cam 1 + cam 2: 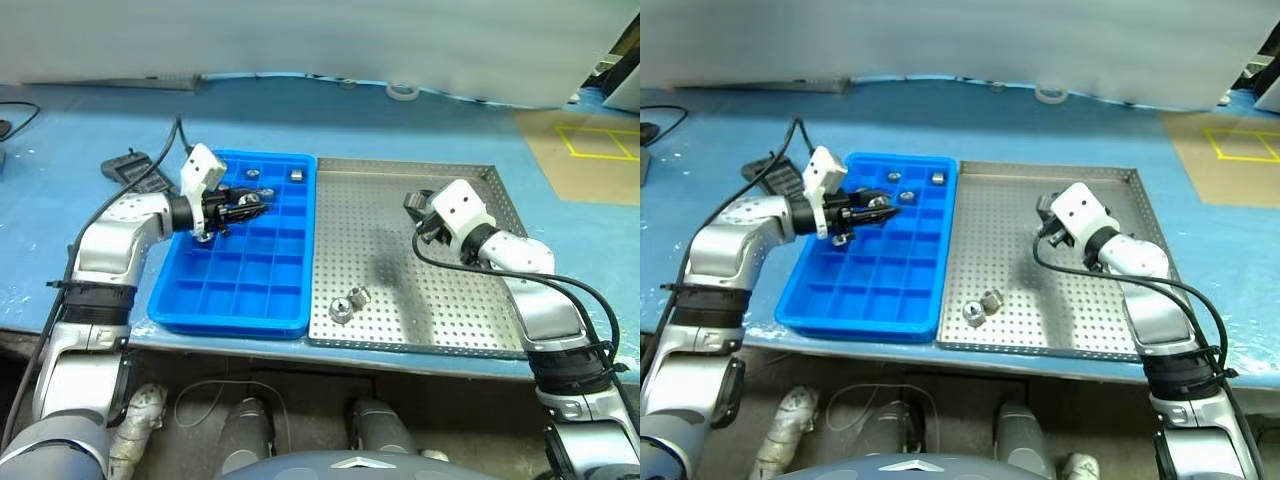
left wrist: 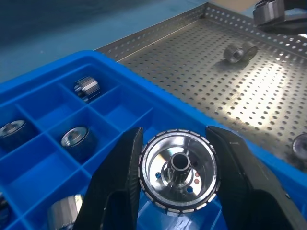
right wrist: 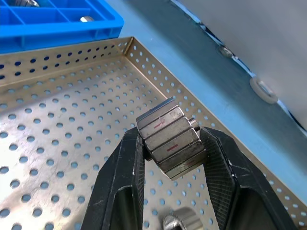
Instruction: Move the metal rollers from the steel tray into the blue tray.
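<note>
My left gripper (image 2: 175, 177) is clamped on one of the metal rollers (image 2: 178, 172), a round silver one with a ribbed rim, pinched between both black fingers (image 2: 117, 187) and held over the blue tray (image 1: 180, 300), above the compartments near its far end. My right gripper (image 3: 170, 153) is closed just as tightly on a second roller (image 3: 169, 139) (this one faceted, with thin red marks along its flats), which it holds above the steel tray (image 1: 420, 335).

The steel tray lies directly beside the blue tray, on its right, their long edges touching or nearly so. Still lying on the perforated floor are two more rollers (image 1: 349, 303), close together near the steel tray's front edge and toward the blue tray's side. In my right wrist view another roller (image 3: 182, 221) sits on the steel floor just below my grip.

Several rollers already rest in the blue tray: two (image 1: 274, 173) in the far row, and more (image 2: 76, 137) in compartments next to my left fingers. Past the blue tray's far left corner lies a dark handheld controller (image 1: 128, 168).
</note>
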`<state>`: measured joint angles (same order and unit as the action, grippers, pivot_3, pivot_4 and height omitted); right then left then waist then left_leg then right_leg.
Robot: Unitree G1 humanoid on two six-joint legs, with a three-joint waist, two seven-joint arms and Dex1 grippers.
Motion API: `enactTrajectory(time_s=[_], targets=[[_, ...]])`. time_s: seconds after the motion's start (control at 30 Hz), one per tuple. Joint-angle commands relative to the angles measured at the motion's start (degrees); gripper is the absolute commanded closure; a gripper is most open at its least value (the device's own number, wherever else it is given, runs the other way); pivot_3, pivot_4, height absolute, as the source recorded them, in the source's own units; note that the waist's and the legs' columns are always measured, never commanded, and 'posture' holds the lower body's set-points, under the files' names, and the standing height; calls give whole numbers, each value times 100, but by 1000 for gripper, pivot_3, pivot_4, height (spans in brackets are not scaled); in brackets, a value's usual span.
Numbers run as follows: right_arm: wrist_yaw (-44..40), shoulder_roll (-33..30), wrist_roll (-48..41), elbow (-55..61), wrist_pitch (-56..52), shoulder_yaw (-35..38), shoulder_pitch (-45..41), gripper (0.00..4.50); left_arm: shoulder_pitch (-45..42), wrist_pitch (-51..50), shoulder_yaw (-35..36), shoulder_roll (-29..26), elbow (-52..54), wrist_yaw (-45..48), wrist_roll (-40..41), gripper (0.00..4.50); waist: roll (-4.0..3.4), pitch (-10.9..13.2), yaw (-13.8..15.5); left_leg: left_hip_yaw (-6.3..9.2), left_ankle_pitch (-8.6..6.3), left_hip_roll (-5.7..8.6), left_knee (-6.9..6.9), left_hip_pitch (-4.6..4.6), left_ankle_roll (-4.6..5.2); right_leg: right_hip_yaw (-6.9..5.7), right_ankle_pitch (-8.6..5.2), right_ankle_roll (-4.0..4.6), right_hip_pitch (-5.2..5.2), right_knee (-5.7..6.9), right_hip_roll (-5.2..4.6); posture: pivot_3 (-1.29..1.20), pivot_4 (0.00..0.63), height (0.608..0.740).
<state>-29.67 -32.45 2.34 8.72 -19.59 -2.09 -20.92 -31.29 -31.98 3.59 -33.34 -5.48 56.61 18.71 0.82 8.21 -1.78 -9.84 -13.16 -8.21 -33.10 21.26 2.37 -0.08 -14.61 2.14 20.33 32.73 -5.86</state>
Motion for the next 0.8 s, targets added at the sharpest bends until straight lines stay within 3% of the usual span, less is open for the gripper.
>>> enactTrajectory(time_s=[0.03, 0.27, 0.43, 0.6, 0.8], targets=[[-19, -36, 214, -210, 412, -195, -206, 3138, 581, 291, 447, -77, 720, -120, 272, 2800, 6, 0, 30, 1, 1, 0, 0, 0, -1, -2, 0, 0, 1, 1, 1, -133, 150, 740], [-419, 55, 127, -712, 796, -481, -645, 3138, 1795, 459, 1116, -467, 1170, -393, 341, 2800, 17, 1, 158, 3, 7, -6, 3, 2, -13, -9, 1, -1, 6, 1, 7, -18, 150, 740], [-580, 193, 122, -1193, 1064, -612, -997, 3138, 2522, 491, 1178, -562, 1592, -460, 379, 2800, 24, 1, 309, 4, 8, -8, 6, -1, -17, -11, 0, 0, 4, -1, 7, 51, 150, 740], [-637, 291, 149, -1402, 1203, -678, -1104, 3138, 2819, 547, 1129, -501, 1690, -709, 274, 2800, 29, 1, 476, 6, 13, -10, 8, -7, -25, -16, 0, 0, 0, 1, 9, 69, 150, 740], [-651, 318, 167, -1380, 1225, -687, -1058, 3138, 3007, 527, 1121, -670, 1656, -675, 298, 2800, 36, -3, 453, 7, 18, -15, 12, -13, -33, -15, 1, -3, -1, 2, 17, 67, 150, 740]])
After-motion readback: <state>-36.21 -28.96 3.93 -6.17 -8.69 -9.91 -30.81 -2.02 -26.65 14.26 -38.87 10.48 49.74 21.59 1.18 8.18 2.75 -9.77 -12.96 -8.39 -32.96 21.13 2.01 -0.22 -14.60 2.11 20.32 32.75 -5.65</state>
